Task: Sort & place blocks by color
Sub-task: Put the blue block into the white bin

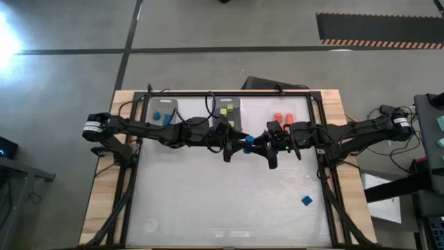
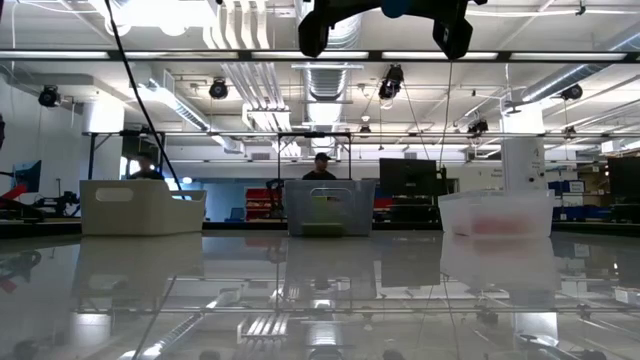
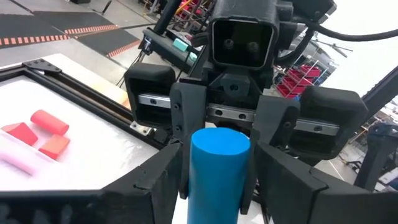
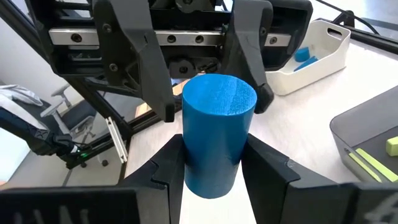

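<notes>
Mid-air handover of a blue cylinder (image 1: 247, 143) between our two grippers.

Our right gripper (image 4: 211, 163) clamps the cylinder's lower half between its fingers; our left gripper (image 3: 216, 167) brackets the other end, though whether those fingers actually press it we cannot tell. We judge one side should squeeze firmly before the other lets go, or the piece drops to the desk (image 1: 229, 201). The blue bin (image 1: 165, 111) lies beyond the left arm; a loose blue block (image 1: 306, 201) waits well away from the cylinder, nothing between.
</notes>
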{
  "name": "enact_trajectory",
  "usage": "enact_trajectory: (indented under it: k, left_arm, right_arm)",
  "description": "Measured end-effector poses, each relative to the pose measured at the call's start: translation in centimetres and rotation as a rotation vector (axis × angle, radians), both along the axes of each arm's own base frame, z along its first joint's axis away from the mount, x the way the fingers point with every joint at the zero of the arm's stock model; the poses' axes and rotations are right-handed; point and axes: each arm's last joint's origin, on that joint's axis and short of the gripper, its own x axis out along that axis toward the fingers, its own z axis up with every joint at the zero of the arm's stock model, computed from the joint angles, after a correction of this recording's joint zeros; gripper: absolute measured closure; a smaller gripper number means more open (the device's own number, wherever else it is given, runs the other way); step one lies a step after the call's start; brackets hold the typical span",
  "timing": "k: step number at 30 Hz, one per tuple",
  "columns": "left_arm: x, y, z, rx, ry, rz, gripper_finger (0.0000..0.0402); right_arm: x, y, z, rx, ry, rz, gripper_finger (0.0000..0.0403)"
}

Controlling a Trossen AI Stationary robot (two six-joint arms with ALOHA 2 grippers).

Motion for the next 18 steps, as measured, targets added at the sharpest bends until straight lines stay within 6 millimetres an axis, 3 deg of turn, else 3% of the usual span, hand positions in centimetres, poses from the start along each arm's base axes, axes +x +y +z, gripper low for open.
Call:
enact_trajectory:
  k: [18]
  left_arm:
    - [0.68,0.11,-0.53,-0.028,-0.023,-0.042,0.0234]
  right_arm:
    - [0.02,-0.01,0.07,-0.003,-0.009,-0.008,0.0285]
